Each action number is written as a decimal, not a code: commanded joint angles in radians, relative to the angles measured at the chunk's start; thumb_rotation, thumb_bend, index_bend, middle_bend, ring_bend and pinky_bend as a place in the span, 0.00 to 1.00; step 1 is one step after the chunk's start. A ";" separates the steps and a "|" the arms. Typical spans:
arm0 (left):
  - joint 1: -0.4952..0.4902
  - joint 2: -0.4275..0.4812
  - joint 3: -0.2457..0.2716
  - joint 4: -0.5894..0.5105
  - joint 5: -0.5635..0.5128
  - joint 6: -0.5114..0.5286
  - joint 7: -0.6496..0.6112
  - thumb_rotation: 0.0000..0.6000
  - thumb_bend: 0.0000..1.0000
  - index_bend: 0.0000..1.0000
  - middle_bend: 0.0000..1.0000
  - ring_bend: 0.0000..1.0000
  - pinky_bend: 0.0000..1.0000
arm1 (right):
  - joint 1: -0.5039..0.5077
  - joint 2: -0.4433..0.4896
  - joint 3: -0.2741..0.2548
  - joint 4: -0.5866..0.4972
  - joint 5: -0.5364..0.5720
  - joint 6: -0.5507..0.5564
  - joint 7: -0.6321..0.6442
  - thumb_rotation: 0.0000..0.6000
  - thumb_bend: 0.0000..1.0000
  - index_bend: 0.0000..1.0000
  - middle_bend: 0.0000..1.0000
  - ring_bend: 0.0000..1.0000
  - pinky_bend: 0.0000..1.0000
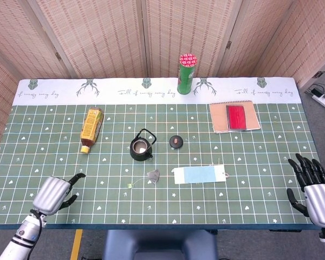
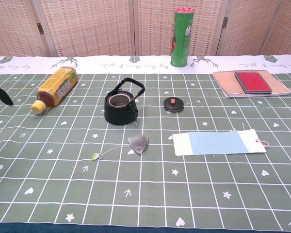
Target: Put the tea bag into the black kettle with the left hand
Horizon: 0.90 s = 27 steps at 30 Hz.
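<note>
A grey tea bag [image 1: 153, 175] [image 2: 138, 143] lies on the green checked cloth, its string running left to a small green tag [image 2: 95, 156]. Just behind it stands the black kettle [image 1: 141, 147] [image 2: 121, 106], lid off and handle up. The kettle's lid [image 1: 175, 142] [image 2: 173, 104] lies to its right. My left hand [image 1: 54, 193] hovers over the table's near left part, well left of the tea bag, fingers apart and holding nothing; in the chest view only a fingertip [image 2: 1, 94] shows at the left edge. My right hand [image 1: 316, 188] is open at the table's right edge.
A yellow bottle [image 1: 90, 130] lies on its side at the back left. A green can [image 1: 186, 73] stands at the back centre. A notebook [image 1: 234, 116] with a red item on it is at the back right. A blue-and-white card [image 1: 199, 174] lies right of the tea bag.
</note>
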 commanded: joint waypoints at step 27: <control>-0.294 -0.392 -0.112 0.243 -0.338 -0.346 -0.047 1.00 0.25 0.41 1.00 1.00 1.00 | 0.002 0.025 0.003 0.011 0.008 0.002 0.075 1.00 0.48 0.00 0.00 0.00 0.00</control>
